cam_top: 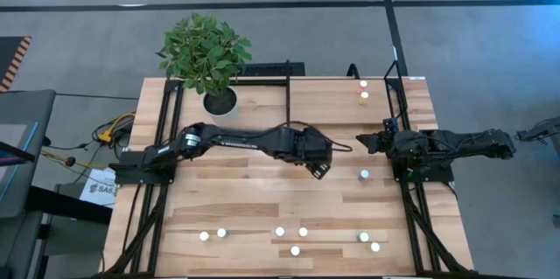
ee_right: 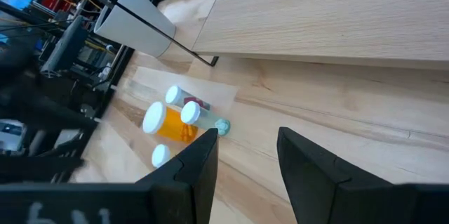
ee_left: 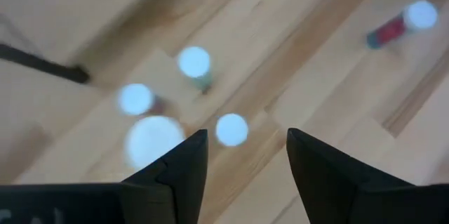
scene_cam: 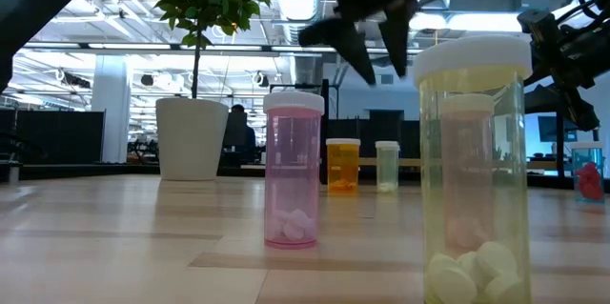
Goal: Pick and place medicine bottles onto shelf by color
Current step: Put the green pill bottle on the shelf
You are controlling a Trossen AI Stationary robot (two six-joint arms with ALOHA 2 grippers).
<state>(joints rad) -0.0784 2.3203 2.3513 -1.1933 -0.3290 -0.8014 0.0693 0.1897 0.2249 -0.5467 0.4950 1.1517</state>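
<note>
Two grippers hung empty with fingers spread: the left gripper (cam_top: 318, 170) above white-capped medicine bottles (ee_left: 231, 129), the right gripper (cam_top: 367, 142) beside the shelf (ee_right: 337, 13).

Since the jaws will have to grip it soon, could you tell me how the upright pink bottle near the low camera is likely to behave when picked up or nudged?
The pink bottle is tall and narrow, so a sideways nudge would probably tip it, and then it might roll. Only a few tablets lie at its bottom, so it is likely light. Its smooth clear wall may be slippery.
</note>
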